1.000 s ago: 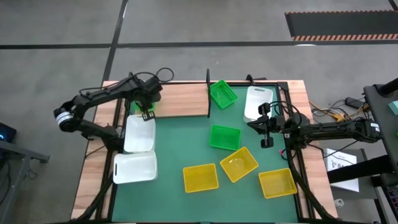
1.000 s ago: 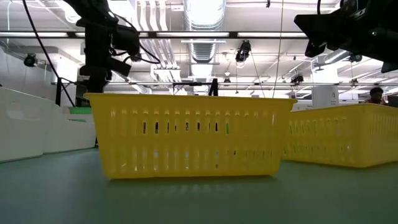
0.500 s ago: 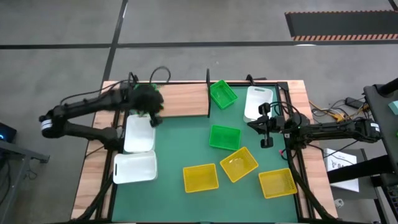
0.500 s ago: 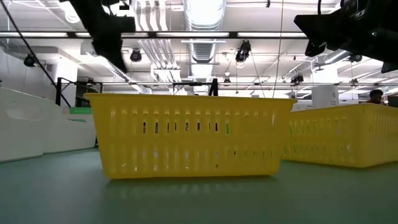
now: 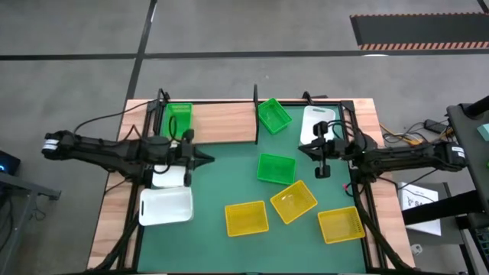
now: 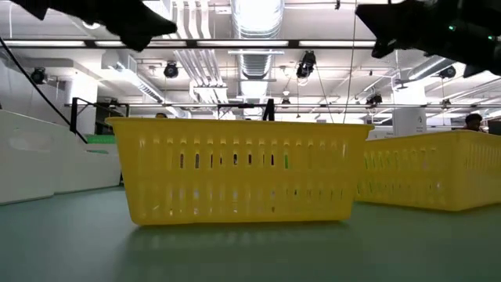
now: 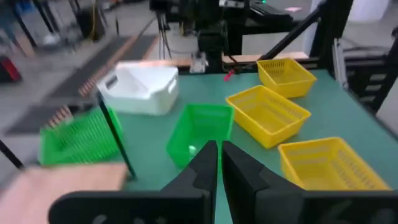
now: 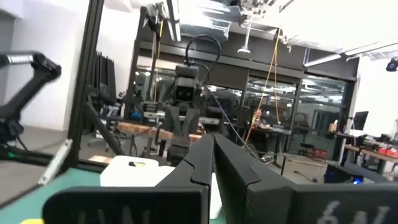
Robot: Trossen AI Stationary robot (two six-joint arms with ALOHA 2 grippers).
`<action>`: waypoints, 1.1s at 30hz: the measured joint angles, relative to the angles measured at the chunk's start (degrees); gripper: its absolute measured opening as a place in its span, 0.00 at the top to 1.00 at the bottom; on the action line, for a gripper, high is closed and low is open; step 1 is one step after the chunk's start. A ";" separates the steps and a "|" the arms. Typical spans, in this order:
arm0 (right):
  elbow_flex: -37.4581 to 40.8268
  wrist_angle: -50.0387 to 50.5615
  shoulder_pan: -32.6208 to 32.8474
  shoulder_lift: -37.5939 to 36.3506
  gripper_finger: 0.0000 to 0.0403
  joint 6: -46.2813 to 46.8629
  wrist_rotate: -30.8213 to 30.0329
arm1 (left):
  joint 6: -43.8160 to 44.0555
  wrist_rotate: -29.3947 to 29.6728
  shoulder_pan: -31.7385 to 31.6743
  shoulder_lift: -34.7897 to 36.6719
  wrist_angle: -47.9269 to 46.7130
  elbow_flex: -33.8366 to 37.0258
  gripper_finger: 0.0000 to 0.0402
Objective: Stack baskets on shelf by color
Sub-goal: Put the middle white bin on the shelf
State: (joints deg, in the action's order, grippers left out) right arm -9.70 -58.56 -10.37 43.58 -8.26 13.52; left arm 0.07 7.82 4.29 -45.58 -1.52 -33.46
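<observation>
Nine rectangular plastic baskets are seen: one green basket [image 5: 178, 121] on the wooden shelf [image 5: 221, 122], the rest spread over the desk [image 5: 229, 187]. The left pincer [image 5: 205, 160], fingers together and empty, has been withdrawn from the shelf to above the mat beside two white baskets [image 5: 166, 205]. The right pincer [image 5: 319, 169], fingers together, is held near the far-right white basket [image 5: 315, 122].

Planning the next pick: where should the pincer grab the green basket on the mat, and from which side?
Take the green basket by one wall's top rim, coming from above: it sits upright and open, with thin walls. The wall away from the yellow basket looks clearest.
</observation>
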 joint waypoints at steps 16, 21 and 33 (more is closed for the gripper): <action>-12.39 18.55 -0.02 7.86 0.98 -4.83 0.20 | 31.35 -6.73 5.05 -13.14 -59.45 -15.09 0.98; -13.94 22.51 -0.02 7.90 0.98 -5.01 0.20 | 29.00 -11.04 5.04 -17.72 -67.07 -15.81 0.98; -13.85 23.21 -0.02 7.48 0.98 -4.87 0.20 | 22.05 -15.69 5.46 -15.72 -68.09 -15.80 0.74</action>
State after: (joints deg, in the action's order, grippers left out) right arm -23.55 -35.35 -10.39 51.07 -13.14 13.72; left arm 22.11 -7.87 9.76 -61.30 -69.61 -49.27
